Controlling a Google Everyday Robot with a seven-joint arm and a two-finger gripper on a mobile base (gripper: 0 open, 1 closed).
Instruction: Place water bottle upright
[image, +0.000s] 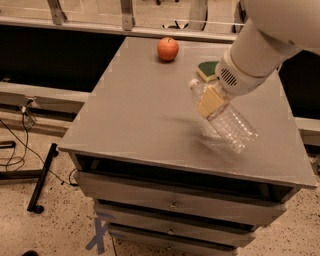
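Observation:
The water bottle (233, 128) is clear ribbed plastic. It hangs tilted just above the grey table (135, 110), with its neck end up and to the left and its base down and to the right. Its shadow lies on the table beneath it. My gripper (210, 102) comes in from the upper right on a large white arm and is shut on the bottle near its neck end. A tan finger pad (213, 99) lies across the bottle. The label is mostly hidden by the gripper.
A red apple (168, 49) sits at the table's far edge. A green sponge (207, 68) lies behind the gripper. Drawers (172, 202) are under the tabletop. Cables and a black stand leg (40, 180) lie on the floor at left.

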